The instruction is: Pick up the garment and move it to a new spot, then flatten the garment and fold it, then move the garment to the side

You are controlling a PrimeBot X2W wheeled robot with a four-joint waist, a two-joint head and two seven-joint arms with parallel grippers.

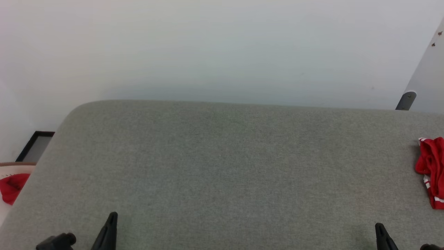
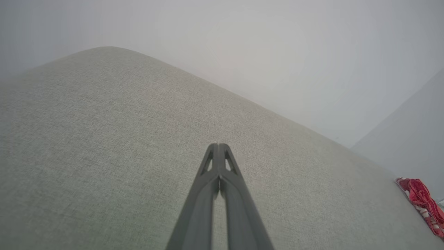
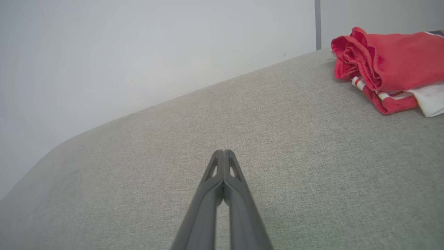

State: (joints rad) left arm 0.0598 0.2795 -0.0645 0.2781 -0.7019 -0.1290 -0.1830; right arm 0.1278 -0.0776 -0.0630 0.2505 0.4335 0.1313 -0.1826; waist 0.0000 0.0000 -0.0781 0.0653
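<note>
The garment (image 1: 432, 170) is seen at the far right edge of the grey cushion (image 1: 222, 166), bunched into a small red and white bundle. In the head view, its long side runs from 12 o'clock to 6 o'clock, but part of it is cut off by the picture's edge.

From the right gripper (image 1: 381, 232) the bundle is found at about 1 o'clock and near. From the left gripper (image 1: 110, 225) it is found at about 3 o'clock and well apart. So the right arm is judged to be the nearer one. In the right wrist view the garment (image 3: 385, 66) is seen at 2 o'clock.

Both grippers are pressed closed, and nothing is held in either one.

A bundle at the side like this could be a heap waiting to be picked up. It could also be a garment that is folded and put aside. Which one it is cannot be told.

A small plain red cloth (image 1: 12, 187) is seen off the cushion at 9 o'clock.
</note>
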